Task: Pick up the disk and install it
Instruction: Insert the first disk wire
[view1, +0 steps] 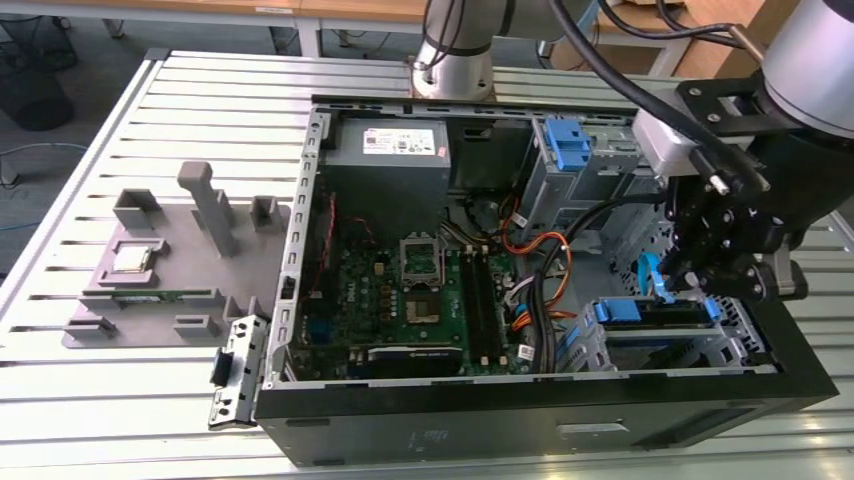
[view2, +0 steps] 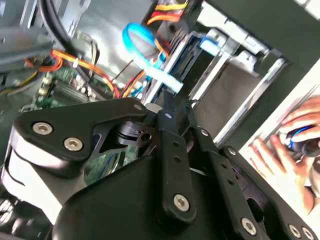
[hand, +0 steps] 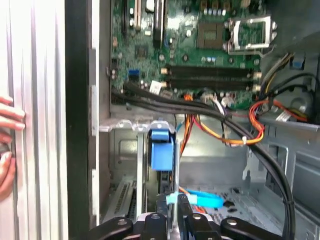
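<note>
The disk (view1: 650, 312) sits edge-up in the metal drive bay at the case's front corner, on the exterior view's right. Its blue carrier frame shows at both ends. In the first wrist view the blue carrier end (hand: 161, 150) stands in the bay slot just ahead of my fingers. My gripper (view1: 683, 288) hangs directly over that bay, shut on the end of a blue flat cable (view1: 650, 278). The cable (view2: 147, 62) loops away from the fingertips of the gripper (view2: 167, 102). A light-blue cable end (hand: 172, 199) is pinched between the two fingers of the gripper (hand: 174, 204).
The open computer case (view1: 534, 425) lies on a slatted table (view1: 80, 400). Orange and black cables (view1: 550, 255) cross the motherboard (view1: 400, 290) beside the bay. A second blue bracket (view1: 570, 145) sits in the far bay. A grey fixture (view1: 160, 260) stands at the exterior view's left. A person's hand (view2: 292, 137) rests outside the case.
</note>
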